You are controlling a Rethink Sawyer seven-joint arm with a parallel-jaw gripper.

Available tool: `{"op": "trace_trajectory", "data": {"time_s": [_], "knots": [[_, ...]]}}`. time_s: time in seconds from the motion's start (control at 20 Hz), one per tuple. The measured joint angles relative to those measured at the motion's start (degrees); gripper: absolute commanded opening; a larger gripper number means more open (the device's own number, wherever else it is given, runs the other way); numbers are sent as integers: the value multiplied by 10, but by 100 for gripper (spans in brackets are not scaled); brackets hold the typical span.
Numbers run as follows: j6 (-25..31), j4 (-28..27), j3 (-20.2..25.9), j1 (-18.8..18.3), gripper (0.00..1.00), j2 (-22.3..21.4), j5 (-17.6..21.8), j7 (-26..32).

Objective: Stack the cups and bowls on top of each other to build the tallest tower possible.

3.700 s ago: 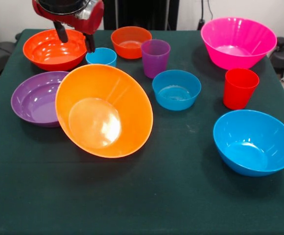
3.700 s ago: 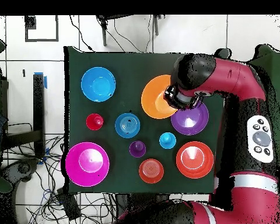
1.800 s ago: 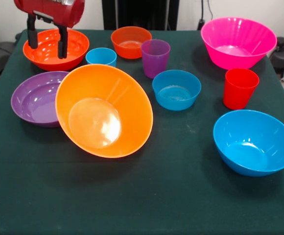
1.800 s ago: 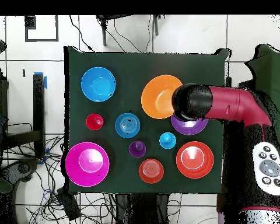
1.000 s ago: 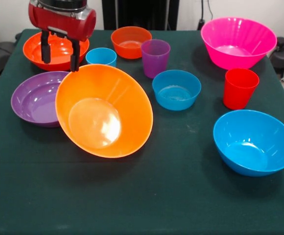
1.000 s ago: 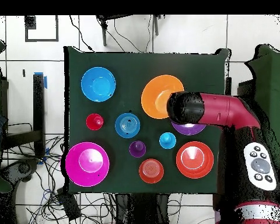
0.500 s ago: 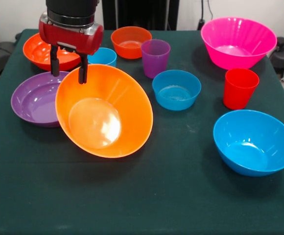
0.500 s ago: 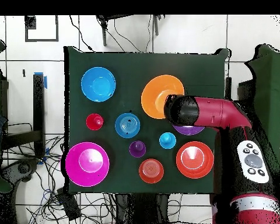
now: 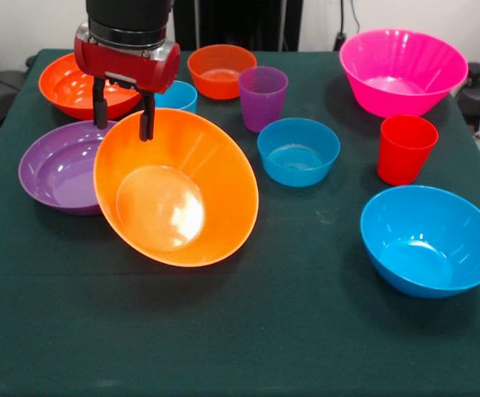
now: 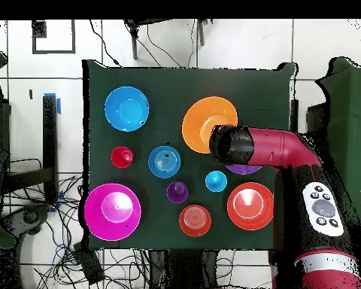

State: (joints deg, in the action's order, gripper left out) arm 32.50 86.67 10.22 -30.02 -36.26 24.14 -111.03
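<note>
Gripper now nearer tilted large orange bowl, mouth camera-ward.

Large bowls orange, pink, blue; cups purple, red; tablecloth dark green.

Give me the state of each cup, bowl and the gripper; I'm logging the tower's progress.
Large orange bowl: tilted, leaning on purple bowl.
Gripper: open, straddling the orange bowl's rim.
Other bowls: upright, unstacked.
Purple cup, red cup: upright, alone.
Light blue cup: partly hidden.
</note>
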Motion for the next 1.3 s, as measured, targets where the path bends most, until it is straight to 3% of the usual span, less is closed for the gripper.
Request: {"op": "trace_trajectory", "data": {"time_s": [1.3], "knots": [[0,0,-15,9,100,0,0,0]]}}
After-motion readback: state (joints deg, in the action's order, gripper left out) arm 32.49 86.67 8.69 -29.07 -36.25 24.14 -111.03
